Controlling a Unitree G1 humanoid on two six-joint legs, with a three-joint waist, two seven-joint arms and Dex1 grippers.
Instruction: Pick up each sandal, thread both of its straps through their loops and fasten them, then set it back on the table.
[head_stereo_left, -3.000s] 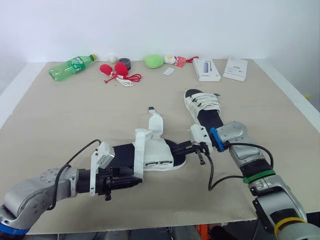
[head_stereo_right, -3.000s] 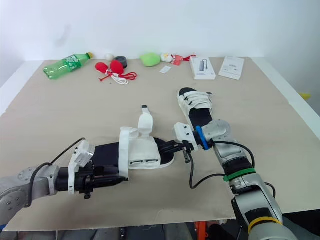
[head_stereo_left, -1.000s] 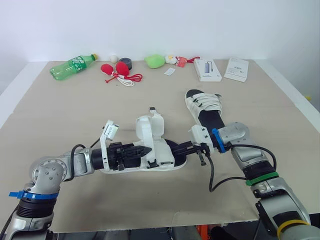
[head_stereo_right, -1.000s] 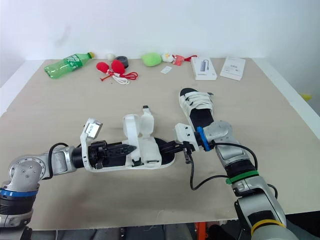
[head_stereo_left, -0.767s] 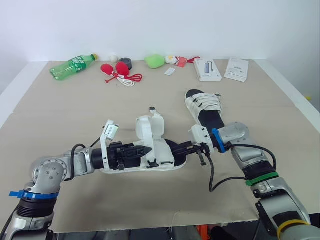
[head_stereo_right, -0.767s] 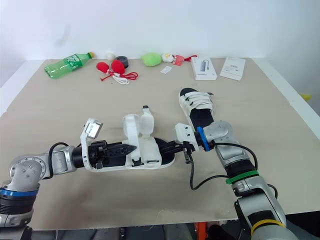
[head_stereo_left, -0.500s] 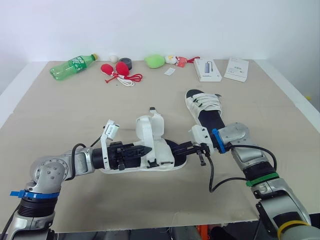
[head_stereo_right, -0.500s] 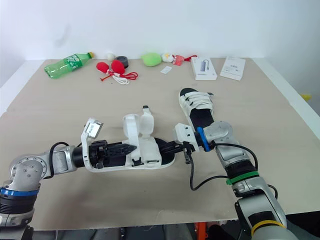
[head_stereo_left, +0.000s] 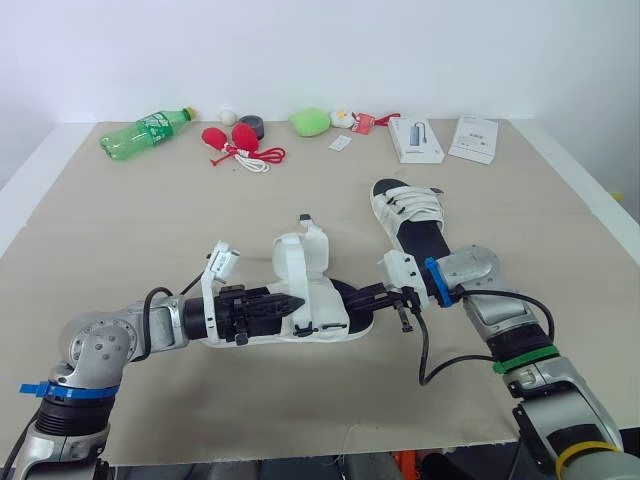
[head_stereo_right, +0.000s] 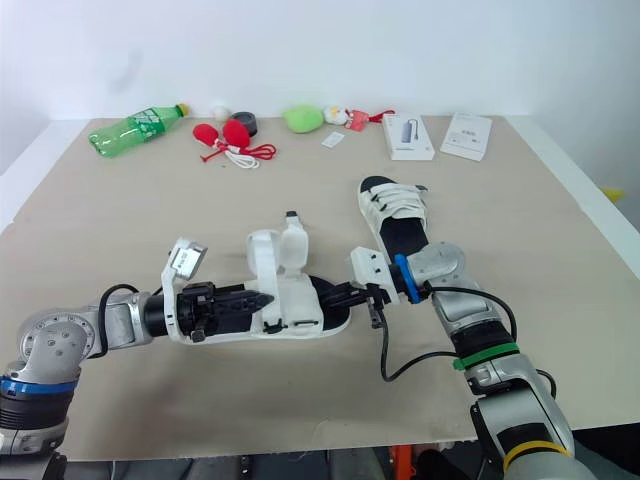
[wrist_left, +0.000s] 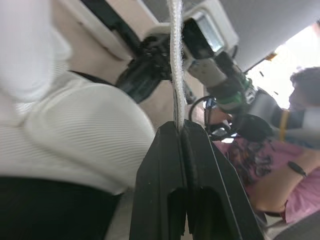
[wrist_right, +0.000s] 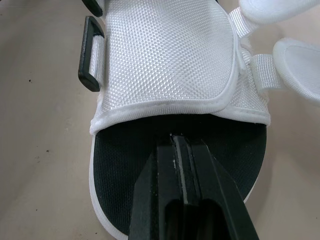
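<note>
Where the left gripper (head_stereo_left: 290, 303) lay beside the sandal three seconds ago, it now reaches along the near sandal (head_stereo_left: 328, 298), its fingers closed on a white strap (wrist_left: 176, 60). The tall strap still stands looped above the upper. The right gripper (head_stereo_left: 362, 296) has not moved; its fingers are closed, tips on the black footbed at the toe, apparently pinning the sandal to the table (head_stereo_left: 150, 240). Threading looks begun, with neither strap fastened. The other sandal (head_stereo_left: 408, 212) lies beyond.

Left arm: forearm low, reaching right; left gripper (head_stereo_left: 296, 301) fingers pinched together on a strap (wrist_left: 176, 60). Right arm: elbow bent, reaching left; right gripper (head_stereo_left: 360, 297) fingers closed together.
</note>
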